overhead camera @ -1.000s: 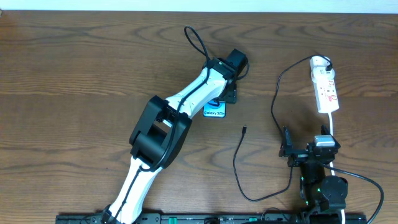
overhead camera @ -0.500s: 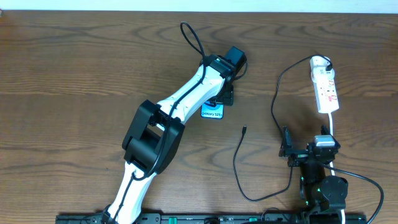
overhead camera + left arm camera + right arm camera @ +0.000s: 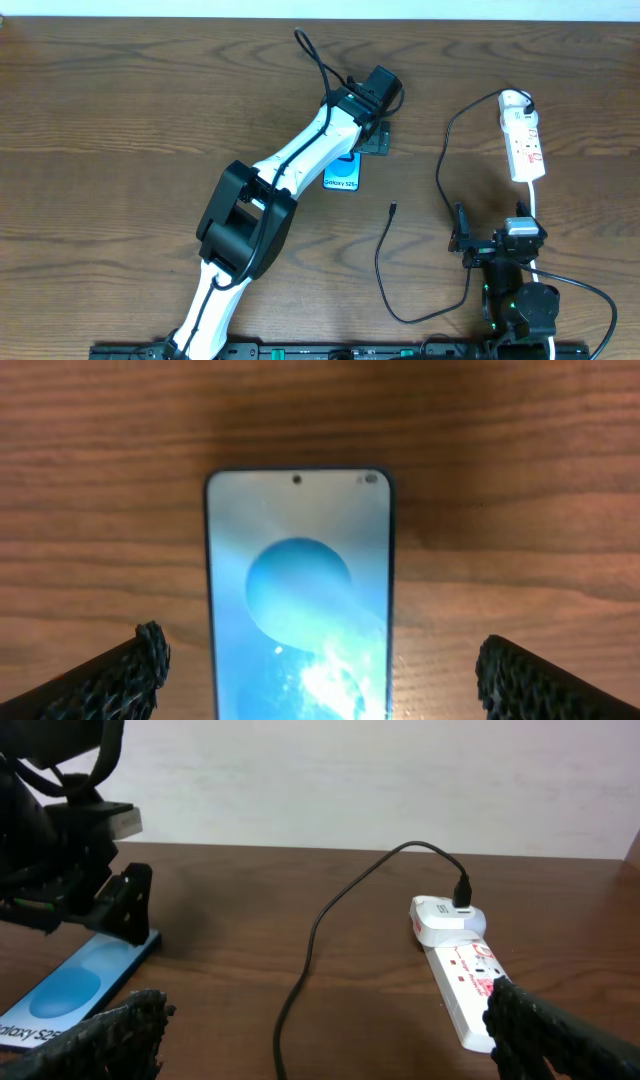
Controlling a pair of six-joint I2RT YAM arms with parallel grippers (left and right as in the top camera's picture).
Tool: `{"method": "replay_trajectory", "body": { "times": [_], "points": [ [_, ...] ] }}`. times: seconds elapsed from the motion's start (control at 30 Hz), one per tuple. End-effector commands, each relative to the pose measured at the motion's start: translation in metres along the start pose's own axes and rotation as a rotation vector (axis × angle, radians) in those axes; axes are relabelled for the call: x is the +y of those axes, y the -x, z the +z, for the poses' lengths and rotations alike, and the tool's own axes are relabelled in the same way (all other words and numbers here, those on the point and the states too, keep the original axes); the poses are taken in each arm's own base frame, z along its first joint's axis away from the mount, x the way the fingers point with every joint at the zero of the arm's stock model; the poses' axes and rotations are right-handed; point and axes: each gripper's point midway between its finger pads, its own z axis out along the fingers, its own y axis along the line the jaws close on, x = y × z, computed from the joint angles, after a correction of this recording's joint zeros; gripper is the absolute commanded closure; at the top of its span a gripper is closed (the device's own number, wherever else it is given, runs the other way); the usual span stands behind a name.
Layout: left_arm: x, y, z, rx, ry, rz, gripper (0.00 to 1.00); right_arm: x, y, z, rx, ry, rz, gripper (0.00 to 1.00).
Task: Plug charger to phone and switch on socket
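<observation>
Both my hands are open: left hand (image 3: 325, 675) over the slim blue-screened smartphone (image 3: 298, 600), right hand (image 3: 335, 1035) idle. The thin black charger cable (image 3: 380, 265) lies unplugged at the phone end, and the white power strip (image 3: 523, 140) looks untouched.

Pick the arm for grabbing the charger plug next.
Right, probably: the charger plug lies on its side of the phone, and the right end effector is open and free. The left end effector hangs open over the phone.
</observation>
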Motion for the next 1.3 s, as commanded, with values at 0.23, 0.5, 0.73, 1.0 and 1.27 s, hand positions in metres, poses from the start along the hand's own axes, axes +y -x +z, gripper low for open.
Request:
{"method": "replay_trajectory", "body": {
  "times": [0.23,0.5,0.73,1.0,1.27],
  "points": [
    [0.013,0.011,0.000,-0.061,0.063,0.007,0.00,0.000,-0.001,0.000,0.000,-0.001,-0.012,0.01],
    [0.012,0.010,0.002,-0.059,0.063,0.007,0.00,0.000,-0.001,0.000,0.000,-0.001,-0.012,0.01],
    [0.012,0.010,0.003,-0.059,0.064,0.007,0.02,0.000,-0.001,0.000,0.000,-0.001,-0.012,0.01],
    [0.012,0.010,0.003,-0.058,0.064,0.007,0.02,0.000,-0.001,0.000,0.000,-0.001,-0.012,0.01],
    [0.015,-0.014,0.021,0.005,0.059,0.019,0.02,0.000,-0.001,0.000,0.000,-0.001,-0.012,0.01]
  ]
}}
